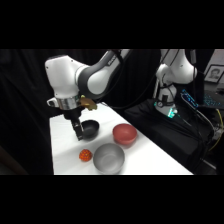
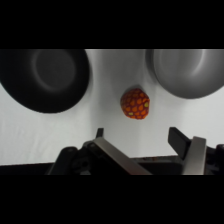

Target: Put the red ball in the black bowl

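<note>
The red ball (image 1: pixel 85 155) (image 2: pixel 135 103), small and bumpy, lies on the white table (image 1: pixel 65 130) between the black bowl (image 1: pixel 90 129) (image 2: pixel 45 80) and the grey bowl (image 1: pixel 108 158) (image 2: pixel 187 72). My gripper (image 1: pixel 79 136) (image 2: pixel 142 142) hangs above the table in front of the black bowl's left side, a little behind and above the ball. In the wrist view its two fingers (image 2: pixel 185 145) stand apart with nothing between them, and the ball lies just beyond them.
A dull-red bowl (image 1: pixel 124 134) sits to the right of the black bowl. The table runs out of the side view just below the ball and grey bowl. The base of my own white arm (image 1: pixel 175 75) and cables stand on dark cloth at the right.
</note>
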